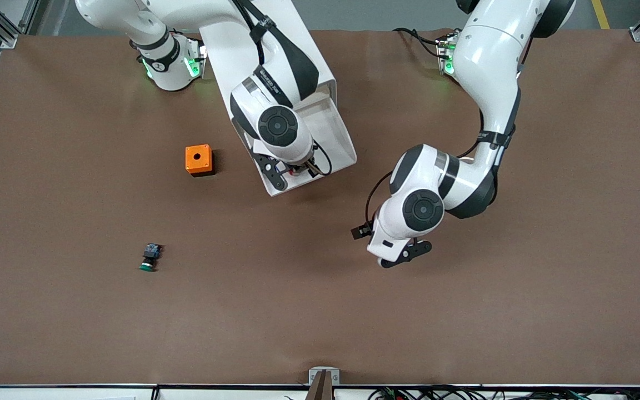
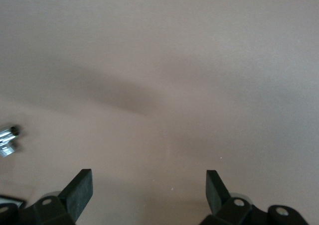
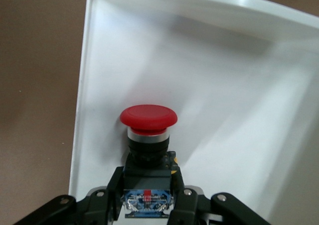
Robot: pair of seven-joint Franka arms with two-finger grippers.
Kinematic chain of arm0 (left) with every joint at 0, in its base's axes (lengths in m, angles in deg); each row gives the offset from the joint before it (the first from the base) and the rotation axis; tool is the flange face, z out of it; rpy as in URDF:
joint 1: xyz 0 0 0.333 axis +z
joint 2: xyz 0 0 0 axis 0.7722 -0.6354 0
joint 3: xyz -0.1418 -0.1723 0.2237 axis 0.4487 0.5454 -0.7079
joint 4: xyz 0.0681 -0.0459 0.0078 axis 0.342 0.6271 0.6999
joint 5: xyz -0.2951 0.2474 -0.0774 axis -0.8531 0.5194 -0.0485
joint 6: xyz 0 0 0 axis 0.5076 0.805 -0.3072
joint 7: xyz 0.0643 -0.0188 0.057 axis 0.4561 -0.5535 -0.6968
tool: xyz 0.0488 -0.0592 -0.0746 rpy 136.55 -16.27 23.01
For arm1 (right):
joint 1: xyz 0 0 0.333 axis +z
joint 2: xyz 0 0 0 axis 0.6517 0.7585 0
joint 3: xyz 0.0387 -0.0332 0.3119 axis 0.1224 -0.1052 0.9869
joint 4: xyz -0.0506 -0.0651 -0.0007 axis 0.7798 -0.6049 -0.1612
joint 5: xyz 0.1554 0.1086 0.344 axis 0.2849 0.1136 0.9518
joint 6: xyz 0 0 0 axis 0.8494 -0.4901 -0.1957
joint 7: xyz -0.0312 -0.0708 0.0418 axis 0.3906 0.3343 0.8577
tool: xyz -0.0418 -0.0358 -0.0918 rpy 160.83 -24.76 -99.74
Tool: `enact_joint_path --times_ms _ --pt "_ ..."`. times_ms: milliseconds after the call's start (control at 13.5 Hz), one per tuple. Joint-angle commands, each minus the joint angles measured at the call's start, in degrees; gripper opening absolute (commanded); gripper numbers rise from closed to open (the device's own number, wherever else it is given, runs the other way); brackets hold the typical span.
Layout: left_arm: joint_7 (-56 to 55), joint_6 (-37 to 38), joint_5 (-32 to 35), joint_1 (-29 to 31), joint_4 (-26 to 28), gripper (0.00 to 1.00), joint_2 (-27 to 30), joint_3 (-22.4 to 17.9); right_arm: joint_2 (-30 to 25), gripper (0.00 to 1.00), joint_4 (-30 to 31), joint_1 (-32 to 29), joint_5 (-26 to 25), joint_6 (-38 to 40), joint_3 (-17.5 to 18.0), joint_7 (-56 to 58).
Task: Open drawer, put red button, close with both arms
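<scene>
The drawer (image 1: 338,130) stands pulled out of the white cabinet (image 1: 298,22), toward the front camera. My right gripper (image 1: 298,169) hangs over the drawer's front end and is shut on the red button. In the right wrist view the red button (image 3: 148,116) shows its red cap, black body and blue rear block between the fingers (image 3: 102,205), just above the drawer's white floor (image 3: 224,110) near one side wall. My left gripper (image 1: 400,256) is moving over bare table nearer the front camera than the drawer, toward the left arm's end. Its fingers (image 2: 79,190) are wide apart and empty.
An orange box with a hole (image 1: 198,159) sits beside the drawer toward the right arm's end. The green-capped button (image 1: 149,257) lies nearer the front camera than that box. Brown table surface (image 1: 464,311) surrounds them.
</scene>
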Motion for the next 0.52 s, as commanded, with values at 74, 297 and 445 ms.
enact_joint_path --times_ms 74,297,445 --pt "0.7 -6.3 1.2 -2.0 8.3 1.0 4.8 0.0 -0.2 0.71 0.2 0.6 1.2 0.2 -0.6 -0.9" --pt "1.1 -8.0 1.3 -3.3 12.5 1.0 7.7 0.0 -1.7 1.0 -1.0 -0.2 1.0 3.4 -0.9 -0.4" --pt "1.1 -8.3 1.3 -4.9 17.0 1.0 10.9 0.0 -2.9 1.0 -6.2 -2.5 0.3 12.8 -1.3 0.2"
